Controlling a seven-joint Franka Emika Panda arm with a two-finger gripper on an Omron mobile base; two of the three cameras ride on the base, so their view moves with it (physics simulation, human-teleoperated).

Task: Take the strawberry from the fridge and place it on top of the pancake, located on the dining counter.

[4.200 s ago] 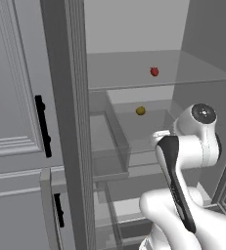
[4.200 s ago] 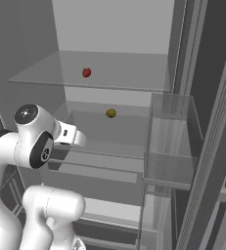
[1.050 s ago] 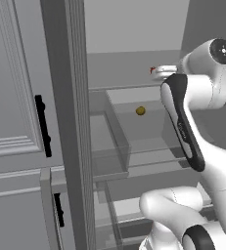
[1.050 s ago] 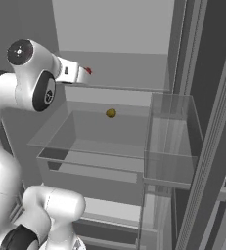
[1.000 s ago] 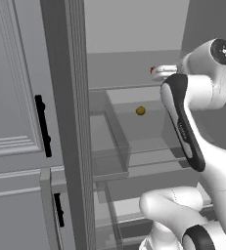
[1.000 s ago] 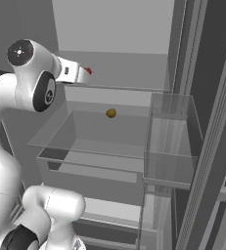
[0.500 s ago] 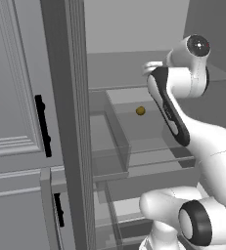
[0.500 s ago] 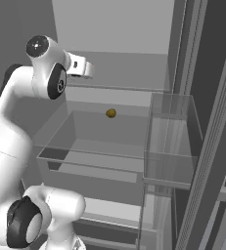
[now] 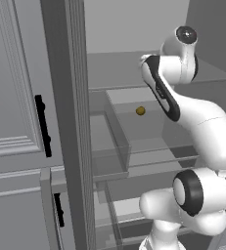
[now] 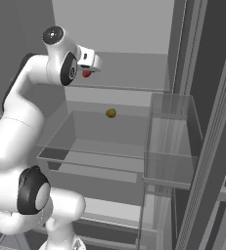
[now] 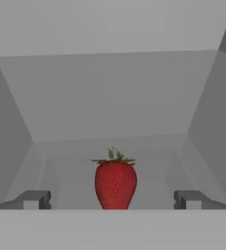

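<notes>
Our tool (image 11: 112,199) stood spread wide, the strawberry (image 11: 115,182) upright between its tips on the fridge's (image 10: 134,29) upper shelf (image 10: 129,80), not yet pinched. We judged grasping, carrying and placing all remained. The pancake and its worktop lay out of sight; the arm partly hid the strawberry.

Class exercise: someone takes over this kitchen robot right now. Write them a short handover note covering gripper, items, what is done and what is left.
Gripper: open, holding nothing, level with the upper glass shelf inside the open grey fridge.
Small red strawberry: upright on that shelf, centred between the fingertips, not gripped.
Small yellow-brown ball: one shelf lower, leave it.
Done: reach lined up.
Left: close on the strawberry, lift it out, carry it to the pancake.
</notes>
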